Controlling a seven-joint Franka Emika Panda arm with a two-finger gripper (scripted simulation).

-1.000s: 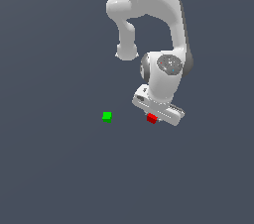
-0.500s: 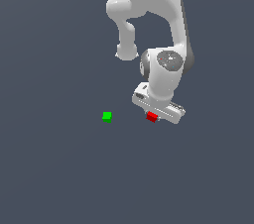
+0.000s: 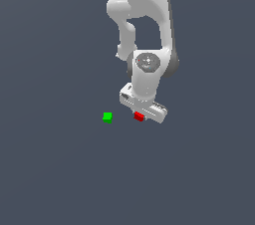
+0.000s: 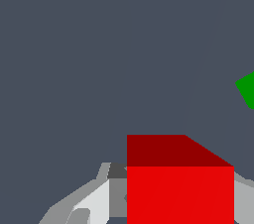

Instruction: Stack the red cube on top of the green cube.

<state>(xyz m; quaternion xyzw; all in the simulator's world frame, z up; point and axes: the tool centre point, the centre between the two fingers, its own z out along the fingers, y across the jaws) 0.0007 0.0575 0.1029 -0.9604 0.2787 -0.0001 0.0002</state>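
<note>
The tiny red cube (image 3: 139, 116) sits between the fingers of my white gripper (image 3: 141, 114), which is shut on it. In the wrist view the red cube (image 4: 179, 188) fills the space between the two grey fingers (image 4: 99, 199) of the gripper (image 4: 176, 200). The green cube (image 3: 107, 117) rests on the dark floor toward the exterior view's left of the red one, a short gap apart. Only a corner of the green cube (image 4: 247, 91) shows at the wrist picture's edge. How high the red cube hangs above the floor cannot be told.
The white arm (image 3: 147, 30) rises above the gripper in the exterior view. A plain dark grey floor (image 3: 60, 169) lies all around the two cubes.
The gripper has shifted toward the exterior view's left, carrying the red cube with it and narrowing the gap to the green cube. The green cube has stayed put.
</note>
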